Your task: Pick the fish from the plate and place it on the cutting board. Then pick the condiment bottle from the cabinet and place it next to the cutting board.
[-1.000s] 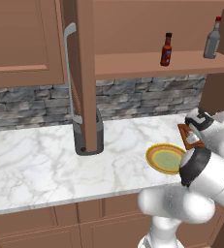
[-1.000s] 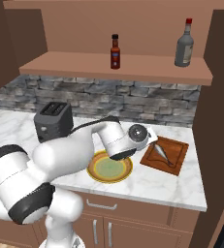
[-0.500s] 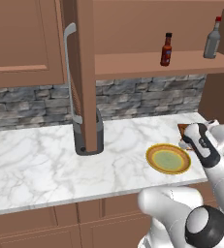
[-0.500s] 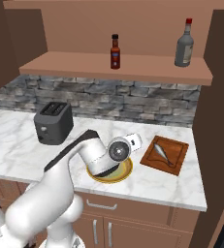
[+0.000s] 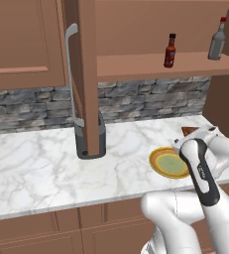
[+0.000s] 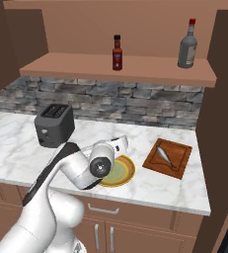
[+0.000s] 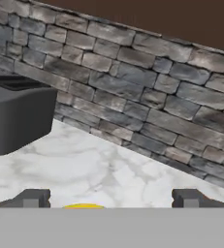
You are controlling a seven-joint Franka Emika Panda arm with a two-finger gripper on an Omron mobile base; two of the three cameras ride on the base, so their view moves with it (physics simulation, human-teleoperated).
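Observation:
The silver-grey fish (image 6: pixel 166 155) lies on the reddish-brown cutting board (image 6: pixel 180 163), at the right end of the counter. Left of the board sits the yellow-rimmed plate (image 6: pixel 127 174), partly covered by my arm, and it holds nothing that I can see. The plate (image 5: pixel 168 163) also lies beside my forearm. My gripper (image 7: pixel 111 199) hovers over the plate's near rim (image 7: pixel 83 206), open and empty, facing the stone backsplash. The dark-red condiment bottle (image 6: pixel 117 53) stands upright on the cabinet shelf (image 6: pixel 135 69), and the bottle (image 5: pixel 170 50) stands right of the open cabinet door (image 5: pixel 86 74).
A taller grey bottle (image 6: pixel 187 44) with a red cap stands at the shelf's right end. A dark toaster (image 6: pixel 55 125) sits on the marble counter left of the plate, and the toaster (image 7: pixel 16 114) lies left of the gripper. A brown side wall bounds the counter on the right.
My hand has drawn back leftward from the cutting board to above the plate, staying open. The fish stays on the board.

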